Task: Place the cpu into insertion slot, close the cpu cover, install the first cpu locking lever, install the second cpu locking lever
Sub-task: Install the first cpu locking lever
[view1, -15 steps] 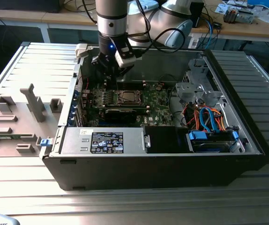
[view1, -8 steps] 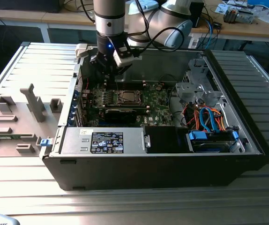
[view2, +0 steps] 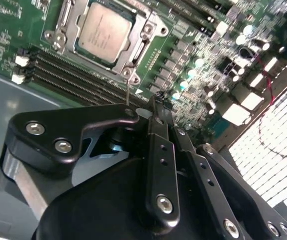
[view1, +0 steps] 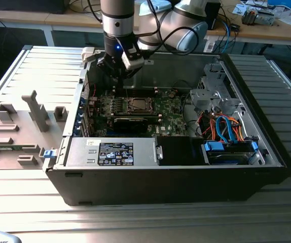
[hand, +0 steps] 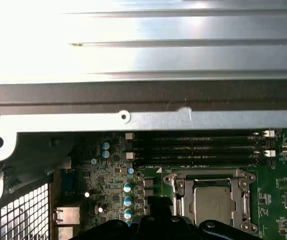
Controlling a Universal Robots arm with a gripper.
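The cpu (view2: pixel 102 31) lies flat in the insertion slot (view2: pixel 133 75) on the green motherboard (view1: pixel 168 109). The silvery cpu cover (view2: pixel 144 31) is down around it as a frame. In the first wrist view the cpu (hand: pixel 212 205) sits inside the cover (hand: pixel 176 192). A thin metal lever rod (view2: pixel 127 90) runs from the slot's corner toward my gripper (view2: pixel 157 102). The gripper (view1: pixel 119 76) hangs above the board beside the socket (view1: pixel 137 105), shut with nothing seen between its fingers. Its dark tip (hand: pixel 156 204) shows next to the socket.
The open computer case (view1: pixel 237 66) walls in the board. Black memory slots (hand: pixel 198 147) run beside the socket. Orange and blue cables (view1: pixel 224 126) and a drive bay (view1: pixel 229 152) fill the exterior view's right. Grey fixtures (view1: pixel 36 109) stand on the table at its left.
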